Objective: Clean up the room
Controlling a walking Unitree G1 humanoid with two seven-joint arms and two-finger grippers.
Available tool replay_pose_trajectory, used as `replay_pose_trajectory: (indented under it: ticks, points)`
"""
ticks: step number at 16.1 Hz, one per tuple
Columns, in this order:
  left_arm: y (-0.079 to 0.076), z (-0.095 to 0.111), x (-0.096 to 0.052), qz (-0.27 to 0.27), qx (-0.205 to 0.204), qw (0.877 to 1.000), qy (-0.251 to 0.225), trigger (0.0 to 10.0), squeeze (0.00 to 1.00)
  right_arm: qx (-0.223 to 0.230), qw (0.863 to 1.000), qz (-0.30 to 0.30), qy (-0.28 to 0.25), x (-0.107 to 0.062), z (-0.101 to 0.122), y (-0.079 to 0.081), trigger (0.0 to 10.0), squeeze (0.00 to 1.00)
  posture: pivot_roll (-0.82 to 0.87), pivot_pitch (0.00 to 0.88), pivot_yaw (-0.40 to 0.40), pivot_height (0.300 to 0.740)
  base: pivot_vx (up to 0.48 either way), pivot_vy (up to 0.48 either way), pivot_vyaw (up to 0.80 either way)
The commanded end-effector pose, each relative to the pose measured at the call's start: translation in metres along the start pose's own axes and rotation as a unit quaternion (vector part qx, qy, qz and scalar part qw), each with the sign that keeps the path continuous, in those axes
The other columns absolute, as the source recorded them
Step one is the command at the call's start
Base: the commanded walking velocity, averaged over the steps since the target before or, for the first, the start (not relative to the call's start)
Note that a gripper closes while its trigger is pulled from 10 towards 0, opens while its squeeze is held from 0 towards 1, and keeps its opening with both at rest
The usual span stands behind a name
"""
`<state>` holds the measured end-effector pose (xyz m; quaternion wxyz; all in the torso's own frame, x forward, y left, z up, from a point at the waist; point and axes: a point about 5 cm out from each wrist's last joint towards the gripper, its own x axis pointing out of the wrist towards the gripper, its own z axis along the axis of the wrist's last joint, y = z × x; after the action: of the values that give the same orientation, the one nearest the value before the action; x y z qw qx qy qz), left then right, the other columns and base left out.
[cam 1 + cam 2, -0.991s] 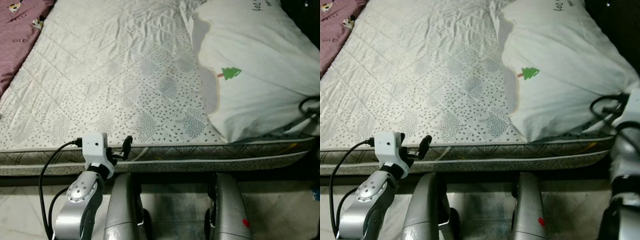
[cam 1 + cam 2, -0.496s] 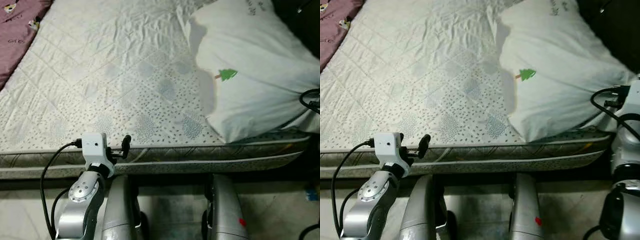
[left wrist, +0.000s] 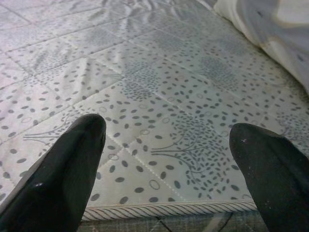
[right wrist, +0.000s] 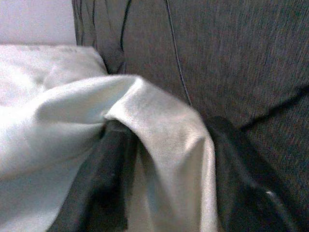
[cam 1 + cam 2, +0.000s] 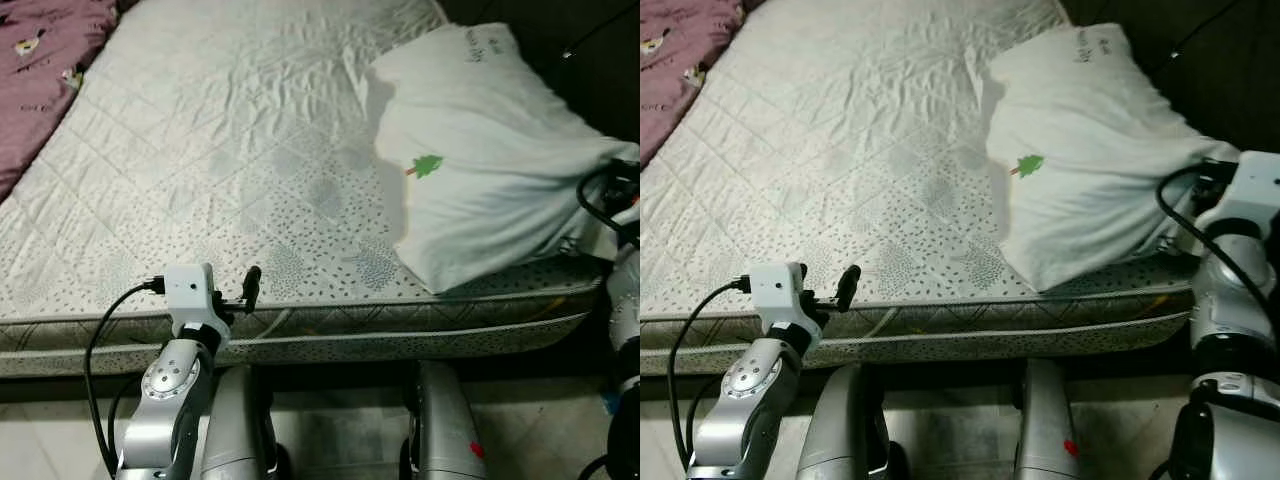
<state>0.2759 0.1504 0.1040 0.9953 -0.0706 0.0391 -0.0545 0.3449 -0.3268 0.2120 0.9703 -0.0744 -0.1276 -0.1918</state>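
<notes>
A white pillow [image 5: 480, 160] with a small green tree print lies on the right side of the bed [image 5: 230, 170], its near corner reaching the mattress edge at the robot's right. The right claw [image 4: 164, 179] is closed on that corner: in the right wrist view a fold of the pale cloth is pinched between its two black fingers [image 4: 104, 183], with a dark grey fabric surface [image 4: 231, 53] behind. The right arm [image 5: 1230, 260] stands just beside the bed's right end. The left claw [image 3: 166, 166] hovers over the near edge of the quilted, leaf-patterned mattress cover, its fingers spread wide apart and holding nothing. A purple blanket [image 5: 40, 70] with small animal prints covers the far left part of the bed, well apart from the pillow.
</notes>
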Motion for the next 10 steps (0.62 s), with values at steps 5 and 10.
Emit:
replay_pose_trajectory:
  ticks: [5, 10]
  points:
    - [0.006, -0.009, -0.002, 0.012, 0.006, 1.000, 0.010, 10.0, 0.00, 0.026, 0.995, 0.094, -0.002, -0.055, -0.012, 0.058, 10.0, 1.00, 0.01, 0.068, 0.053, 0.528, 0.000, 0.000, 0.00]
    - [0.003, -0.008, 0.005, 0.007, 0.003, 1.000, 0.000, 10.0, 0.00, 0.088, 0.987, 0.136, -0.003, -0.075, 0.005, 0.103, 10.0, 0.00, 0.00, 0.018, 0.061, 0.528, 0.000, 0.000, 0.00]
